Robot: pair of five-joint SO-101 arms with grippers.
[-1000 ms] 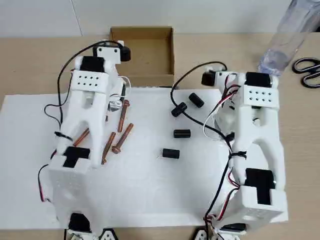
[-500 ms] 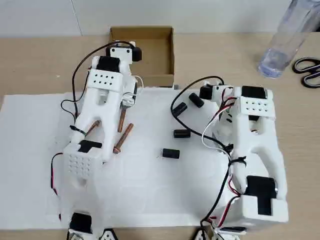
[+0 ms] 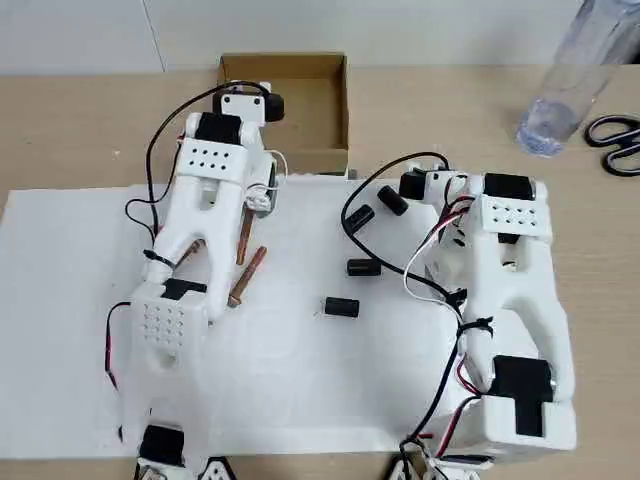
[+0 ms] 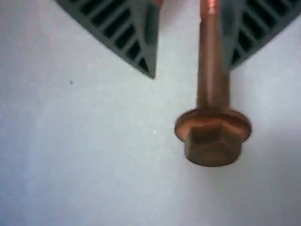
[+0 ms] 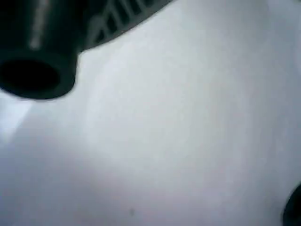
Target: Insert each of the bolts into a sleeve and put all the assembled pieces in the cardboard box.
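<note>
Bolts (image 3: pixel 247 276): several lie on the white sheet (image 3: pixel 300 380) under the left arm. Left gripper (image 4: pixel 192 68): jaws spread, one bolt (image 4: pixel 212 94) between them, against one jaw. Four sleeves (image 3: pixel 364 267) loose at centre, one just beside the right gripper (image 3: pixel 414 186); its grip cannot be told

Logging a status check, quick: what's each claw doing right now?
Left claw: open, astride a bolt, not clamping it.
Right claw: cannot be told; a black sleeve sits close by it.

Near the box (image 3: pixel 300 110), a bolt (image 3: pixel 190 248) half under our left arm (image 3: pixel 200 200); our sleeve (image 5: pixel 35 70) a blur, partly off-frame.
</note>
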